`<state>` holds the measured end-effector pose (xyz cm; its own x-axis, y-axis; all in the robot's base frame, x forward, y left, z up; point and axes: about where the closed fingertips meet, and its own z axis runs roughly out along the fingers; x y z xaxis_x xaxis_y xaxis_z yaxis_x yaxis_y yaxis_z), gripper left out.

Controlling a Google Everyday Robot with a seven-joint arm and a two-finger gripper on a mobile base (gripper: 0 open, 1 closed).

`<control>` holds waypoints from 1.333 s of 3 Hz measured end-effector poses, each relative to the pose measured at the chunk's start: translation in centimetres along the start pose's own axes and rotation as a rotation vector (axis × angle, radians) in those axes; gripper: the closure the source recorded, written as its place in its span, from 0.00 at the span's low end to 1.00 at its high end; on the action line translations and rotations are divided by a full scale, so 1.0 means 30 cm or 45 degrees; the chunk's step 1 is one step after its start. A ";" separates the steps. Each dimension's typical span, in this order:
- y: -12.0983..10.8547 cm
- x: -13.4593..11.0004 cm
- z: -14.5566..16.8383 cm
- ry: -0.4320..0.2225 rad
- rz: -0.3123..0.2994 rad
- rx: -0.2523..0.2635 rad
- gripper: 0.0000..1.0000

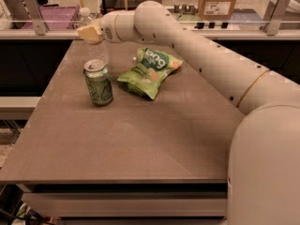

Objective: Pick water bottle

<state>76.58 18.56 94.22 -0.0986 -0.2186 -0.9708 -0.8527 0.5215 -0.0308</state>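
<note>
Water bottle (pixel 98 52) upright near the far left corner of the table (pixel 140 139), just behind the can (pixel 98 83), gripper (pixel 89 32) at its shoulder, closed on it; probably light, thin-walled, slippery, easily crushed, best held gently around the ribbed body.

The water bottle (pixel 97 53) stands upright near the far left of the table (pixel 140 139), just behind the green can (pixel 98 82). It is clear, ribbed plastic with a white cap on top. My gripper (pixel 89 32) sits at its upper part, below the cap.
</note>
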 end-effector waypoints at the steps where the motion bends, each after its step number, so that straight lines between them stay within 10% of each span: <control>1: 0.025 -0.033 -0.023 0.006 0.006 -0.046 1.00; 4: 0.127 -0.323 -0.284 -0.038 -0.189 -0.156 1.00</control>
<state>69.93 15.63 105.52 0.0469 -0.2599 -0.9645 -0.9129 0.3808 -0.1470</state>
